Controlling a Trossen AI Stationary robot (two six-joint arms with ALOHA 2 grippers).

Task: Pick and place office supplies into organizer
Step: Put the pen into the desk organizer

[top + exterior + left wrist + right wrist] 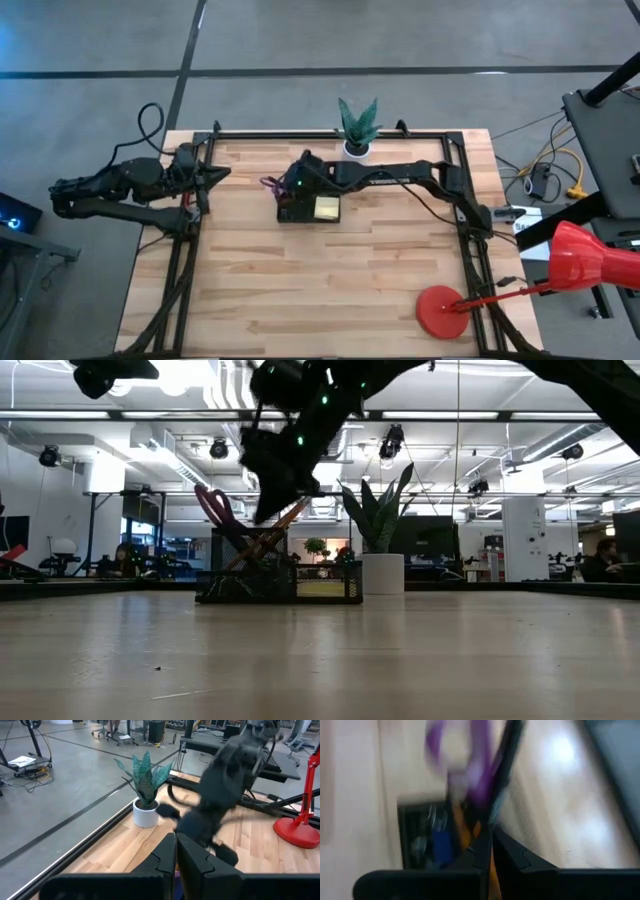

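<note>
Both claws were shut, empty: right claw [287, 196] over small black compartmented organizer [310, 211] w/ purple-handled scissors [215, 510] upright inside; left claw [215, 175] parked at bench [330, 290] edge, we judged.

- From overhead, right arm [400, 178] covers the back of the organizer [300, 212]; I only see its front.
- Right wrist view smeared: scissors [470, 765] read as purple streaks, organizer contents as blue and orange blurs.
- Left wrist view: right arm is a dark blur hiding the organizer.
- Low view: right gripper [268, 505] in silhouette; I can't tell contact with the pencils [262, 545].
</note>
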